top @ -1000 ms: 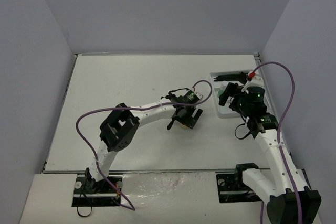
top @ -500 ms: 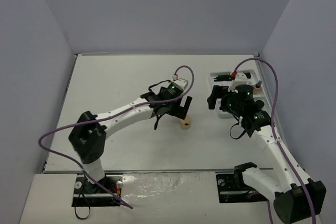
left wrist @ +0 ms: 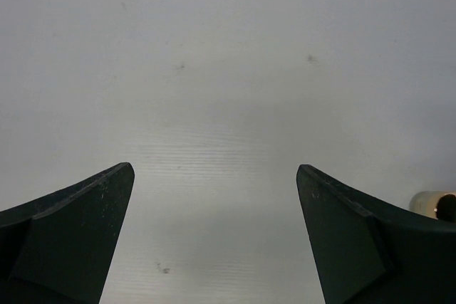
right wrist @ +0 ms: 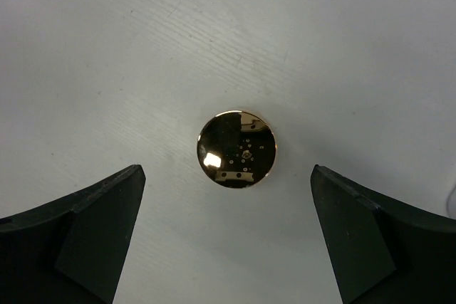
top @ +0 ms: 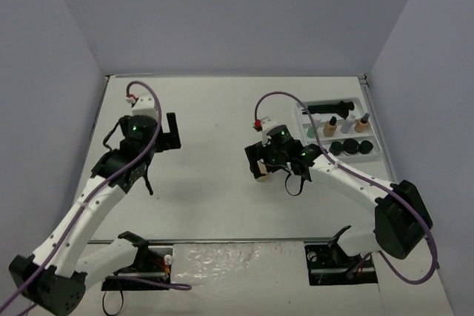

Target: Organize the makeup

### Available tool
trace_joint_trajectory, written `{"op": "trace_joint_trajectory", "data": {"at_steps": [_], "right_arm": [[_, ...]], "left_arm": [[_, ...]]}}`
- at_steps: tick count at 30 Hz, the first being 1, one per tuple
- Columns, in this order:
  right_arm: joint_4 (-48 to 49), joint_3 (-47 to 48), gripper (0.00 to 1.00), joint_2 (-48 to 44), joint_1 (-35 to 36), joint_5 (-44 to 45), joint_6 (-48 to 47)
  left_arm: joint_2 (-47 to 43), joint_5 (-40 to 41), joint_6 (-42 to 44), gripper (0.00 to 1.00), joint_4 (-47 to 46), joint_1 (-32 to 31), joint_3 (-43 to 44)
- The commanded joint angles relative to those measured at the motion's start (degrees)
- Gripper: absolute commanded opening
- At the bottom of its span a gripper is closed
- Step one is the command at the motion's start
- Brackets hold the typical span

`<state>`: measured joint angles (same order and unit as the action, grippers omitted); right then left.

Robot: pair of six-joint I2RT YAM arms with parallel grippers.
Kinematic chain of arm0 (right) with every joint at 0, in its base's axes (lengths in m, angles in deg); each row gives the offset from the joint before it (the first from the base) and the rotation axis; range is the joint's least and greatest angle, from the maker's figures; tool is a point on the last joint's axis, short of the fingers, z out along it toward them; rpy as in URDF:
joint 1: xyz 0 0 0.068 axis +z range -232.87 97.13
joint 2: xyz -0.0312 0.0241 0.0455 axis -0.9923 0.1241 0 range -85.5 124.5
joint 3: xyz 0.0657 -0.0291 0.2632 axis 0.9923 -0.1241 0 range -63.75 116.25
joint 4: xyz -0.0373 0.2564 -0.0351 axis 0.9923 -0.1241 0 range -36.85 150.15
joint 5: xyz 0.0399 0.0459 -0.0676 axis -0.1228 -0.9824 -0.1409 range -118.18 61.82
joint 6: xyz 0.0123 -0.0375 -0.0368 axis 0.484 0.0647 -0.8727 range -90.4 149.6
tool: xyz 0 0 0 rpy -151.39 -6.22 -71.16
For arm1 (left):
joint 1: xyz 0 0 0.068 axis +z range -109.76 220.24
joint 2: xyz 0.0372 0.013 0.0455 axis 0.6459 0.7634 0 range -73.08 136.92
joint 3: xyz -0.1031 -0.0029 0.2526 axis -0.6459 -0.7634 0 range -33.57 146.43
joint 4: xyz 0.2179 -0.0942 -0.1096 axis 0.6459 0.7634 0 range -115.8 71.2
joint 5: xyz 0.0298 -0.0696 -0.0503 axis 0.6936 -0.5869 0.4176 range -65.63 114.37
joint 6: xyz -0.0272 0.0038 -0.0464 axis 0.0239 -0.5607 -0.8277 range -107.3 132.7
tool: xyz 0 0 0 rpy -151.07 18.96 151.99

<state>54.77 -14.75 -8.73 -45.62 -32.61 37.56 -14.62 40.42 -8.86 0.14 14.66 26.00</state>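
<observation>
A pale tabletop point(top: 215, 197) fills the space between grey walls. The left arm point(top: 89, 205) reaches up along the tabletop's left side, and the right arm point(top: 348, 183) bends across from the right toward the middle. A white tray point(top: 300, 109) with compartments sits at the far right of the tabletop. The left tool point(top: 172, 132) hangs over bare surface on the left, well apart from everything else; its wrist view shows the two dark fingers spread wide with nothing between them. The right tool point(top: 265, 159) hovers near the middle, just left of the tray, and it too is wide open and grips nothing. Thin black brushes point(top: 329, 106) lie in the tray's far compartment. In front of them stand four small bottles point(top: 331, 125) in a row: a green one, a tan one, a clear-grey one and another tan one. Three round black jars point(top: 350, 146) sit in the tray's near row. A tan jar point(right wrist: 236, 149) with a shiny gold top stands alone on the tabletop outside the tray, directly below the right tool and centred between its open fingers, touching neither.
</observation>
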Motion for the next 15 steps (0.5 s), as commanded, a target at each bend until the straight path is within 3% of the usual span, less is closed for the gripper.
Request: {"op": "trace_joint_trajectory", "data": {"at_steps": [1,8,15], "right_arm": [[3.49,4.11,1.00,6.67,2.90,3.50,-1.16],[3.90,4.06,1.00,12.37,3.70,8.88,0.76],[4.48,3.41,0.91,13.06,3.79,10.18,1.26]], "left_arm": [[-9.39,3.71,3.94,0.97,3.99,6.74,-4.01],[-15.75,2.48,5.02,0.97,3.90,15.38,-9.74],[-12.79,0.54,4.90,0.97,1.22,15.89,-10.57]]}}
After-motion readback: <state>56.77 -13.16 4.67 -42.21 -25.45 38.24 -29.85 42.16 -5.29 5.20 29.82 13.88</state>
